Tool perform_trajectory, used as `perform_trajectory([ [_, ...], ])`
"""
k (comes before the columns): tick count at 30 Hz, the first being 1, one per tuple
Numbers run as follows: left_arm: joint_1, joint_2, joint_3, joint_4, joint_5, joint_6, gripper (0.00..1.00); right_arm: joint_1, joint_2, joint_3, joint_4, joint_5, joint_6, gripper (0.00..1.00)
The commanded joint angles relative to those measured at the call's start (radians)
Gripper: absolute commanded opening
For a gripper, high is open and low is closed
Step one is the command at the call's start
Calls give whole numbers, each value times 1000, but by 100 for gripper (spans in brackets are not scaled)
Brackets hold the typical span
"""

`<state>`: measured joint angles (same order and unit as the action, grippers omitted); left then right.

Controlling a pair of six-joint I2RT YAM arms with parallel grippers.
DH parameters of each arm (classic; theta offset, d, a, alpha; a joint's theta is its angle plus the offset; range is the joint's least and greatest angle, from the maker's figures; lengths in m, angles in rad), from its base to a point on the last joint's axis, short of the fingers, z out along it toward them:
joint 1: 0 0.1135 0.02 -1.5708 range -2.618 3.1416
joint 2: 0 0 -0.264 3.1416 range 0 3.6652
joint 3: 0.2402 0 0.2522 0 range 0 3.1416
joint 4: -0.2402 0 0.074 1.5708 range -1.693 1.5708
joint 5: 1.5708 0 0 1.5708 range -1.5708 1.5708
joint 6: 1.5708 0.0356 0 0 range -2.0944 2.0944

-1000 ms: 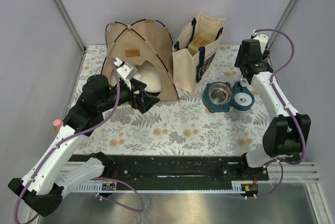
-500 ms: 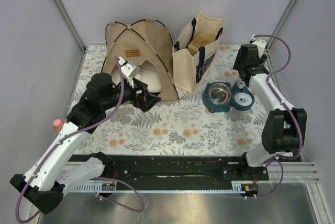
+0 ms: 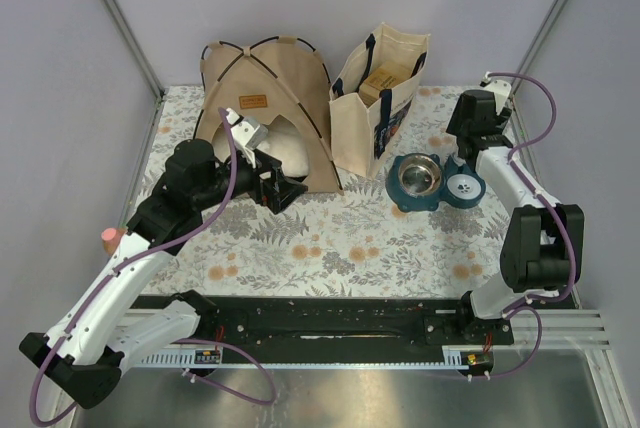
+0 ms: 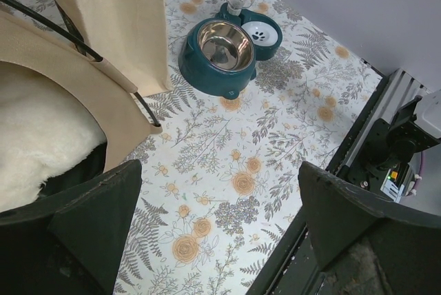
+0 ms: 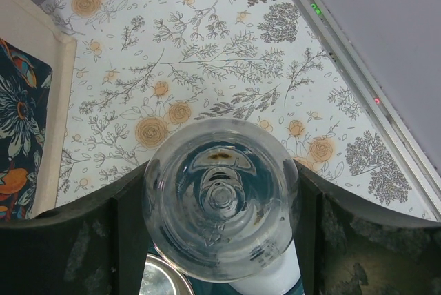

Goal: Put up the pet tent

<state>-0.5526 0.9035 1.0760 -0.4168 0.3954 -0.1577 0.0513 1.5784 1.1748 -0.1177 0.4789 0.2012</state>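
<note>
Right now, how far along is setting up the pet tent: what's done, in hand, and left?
Done: the pet tent stands arched on its poles, with the white pillow inside its doorway. In hand: nothing of the tent; the left claw is open by the doorway, the right claw straddles a clear bottle. Left: seemingly nothing.

Pet tent (image 3: 265, 73): tan woven canvas, matt; thin black poles (image 4: 41, 23), smooth with a slight sheen; brown label patch (image 3: 252, 102), matt.
Pillow (image 4: 38, 136): cream-white, fluffy long pile.
Tote bag (image 3: 360, 123): cream cloth, matt, with a printed floral panel.
Feeder (image 4: 207, 74): dark teal plastic, smooth and glossy.
Bowl (image 4: 225, 45): polished metal, mirror-bright.
Dish (image 4: 262, 33): white, smooth, glossy.
Water bottle (image 5: 220, 198): clear, glossy, looks like plastic.
Table cover (image 3: 350, 238): flat floral print, matt.
</note>
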Motion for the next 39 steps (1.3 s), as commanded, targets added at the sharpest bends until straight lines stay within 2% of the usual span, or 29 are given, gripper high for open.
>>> perform_trajectory([
  [1, 0, -8, 15, 41, -21, -6, 99, -5, 20, -33, 17, -20, 27, 57],
  [4, 0, -9, 15, 39, -29, -8, 99, -5, 3, -38, -5, -8, 37, 79],
  [7, 0, -11, 13, 38, -32, -9, 99, -5, -27, -26, -25, -11, 32, 97],
  [8, 0, -9, 13, 36, -38, -9, 99, -5, -32, -9, -52, -13, 29, 99],
  [20, 2, -31, 2, -16, -131, -72, 99, -5, -170, 166, -318, 20, 44, 100],
  [26, 0, -80, -13, -118, -277, -170, 99, -5, -329, 180, -408, -66, 37, 100],
  [29, 0, -142, -30, -187, -392, -241, 99, -5, -392, 218, -529, -124, 88, 99],
  [33, 0, -230, -19, -348, -613, -327, 99, -7, -512, 209, -672, -238, 196, 100],
  [39, 0, -394, -5, -539, -763, -355, 99, -7, -759, 175, -825, -356, 282, 99],
])
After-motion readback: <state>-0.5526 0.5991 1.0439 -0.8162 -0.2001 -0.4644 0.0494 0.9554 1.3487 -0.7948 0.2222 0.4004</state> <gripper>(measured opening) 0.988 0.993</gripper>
